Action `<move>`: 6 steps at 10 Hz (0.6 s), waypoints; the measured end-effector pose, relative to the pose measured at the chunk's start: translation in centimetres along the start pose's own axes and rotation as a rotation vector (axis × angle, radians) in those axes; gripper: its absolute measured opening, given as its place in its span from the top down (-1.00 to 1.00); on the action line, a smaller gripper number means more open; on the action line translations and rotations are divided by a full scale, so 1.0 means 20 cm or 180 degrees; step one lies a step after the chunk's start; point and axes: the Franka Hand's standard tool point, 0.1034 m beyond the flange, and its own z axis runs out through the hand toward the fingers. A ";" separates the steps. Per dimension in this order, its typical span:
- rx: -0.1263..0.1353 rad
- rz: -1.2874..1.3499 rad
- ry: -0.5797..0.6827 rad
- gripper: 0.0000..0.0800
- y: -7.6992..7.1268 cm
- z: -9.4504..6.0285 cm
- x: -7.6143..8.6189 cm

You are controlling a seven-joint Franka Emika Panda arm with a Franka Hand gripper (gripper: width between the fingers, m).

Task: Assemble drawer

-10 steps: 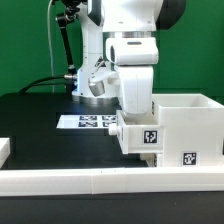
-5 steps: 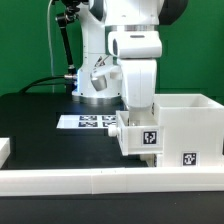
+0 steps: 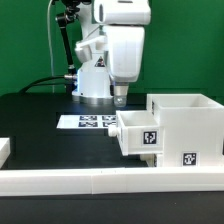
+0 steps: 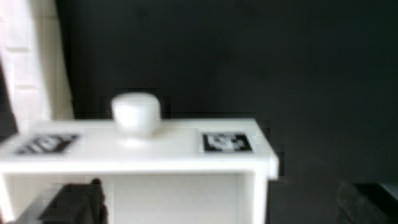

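White glossy arm [image 3: 118, 40], rounded casings; dark fingers [image 3: 120, 97], black cable [image 3: 62, 50]

Arm upright, gripper [image 3: 120, 98] pointing down, fingers apart, empty.

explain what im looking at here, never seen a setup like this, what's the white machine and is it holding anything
The white machine is a robot arm ending in a two-finger claw. One picture comes from a camera standing off to the side, the other from a camera on the arm's wrist looking down. On the black table sit a large white plastic box-like housing with an open white drawer sticking out of it, and a flat marker board with printed tags. The claw hangs above the drawer, holding nothing.
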 end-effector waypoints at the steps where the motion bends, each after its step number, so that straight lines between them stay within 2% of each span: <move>1: 0.0006 0.0016 -0.0003 -0.62 0.01 0.01 -0.04; 4: 0.0018 -0.0015 0.0028 -0.62 0.00 0.02 -0.07; 5: 0.0030 -0.0072 0.0206 -0.62 0.02 0.06 -0.11; 6: 0.0045 -0.0034 0.0271 -0.62 0.08 0.09 -0.15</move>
